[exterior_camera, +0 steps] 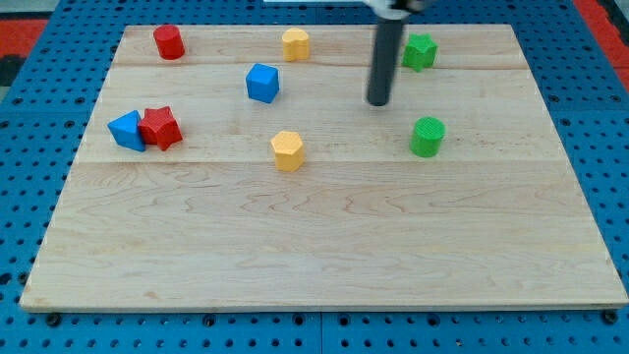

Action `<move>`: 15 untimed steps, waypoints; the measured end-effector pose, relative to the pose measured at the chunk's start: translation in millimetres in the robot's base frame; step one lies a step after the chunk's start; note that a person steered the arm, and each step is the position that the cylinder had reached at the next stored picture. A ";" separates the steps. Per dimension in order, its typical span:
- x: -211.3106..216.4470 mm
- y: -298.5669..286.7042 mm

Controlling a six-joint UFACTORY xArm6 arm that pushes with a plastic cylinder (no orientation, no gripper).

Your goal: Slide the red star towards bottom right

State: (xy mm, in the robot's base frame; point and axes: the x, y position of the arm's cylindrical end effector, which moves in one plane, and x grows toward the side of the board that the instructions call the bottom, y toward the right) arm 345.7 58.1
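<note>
Camera view shows our tip (378, 102), a bare rod with no claw, well apart from the red star (160, 128) touching the blue block (128, 130) at left; light and rigid, it wants pushing from its upper-left side.

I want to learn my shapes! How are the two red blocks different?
The red star has bumpy points, while the red block near the view's top left looks like a smooth, rounded cylinder. The red star touches the blue block on its left; the red cylinder stands alone. The red star sits lower in the view than the red cylinder. Both are red, and both are far left of my tip.
</note>
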 end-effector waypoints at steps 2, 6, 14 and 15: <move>53.1 62.7; 19.0 -214.9; 207.1 -174.9; 207.2 -106.6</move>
State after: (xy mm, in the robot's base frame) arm 552.9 -48.6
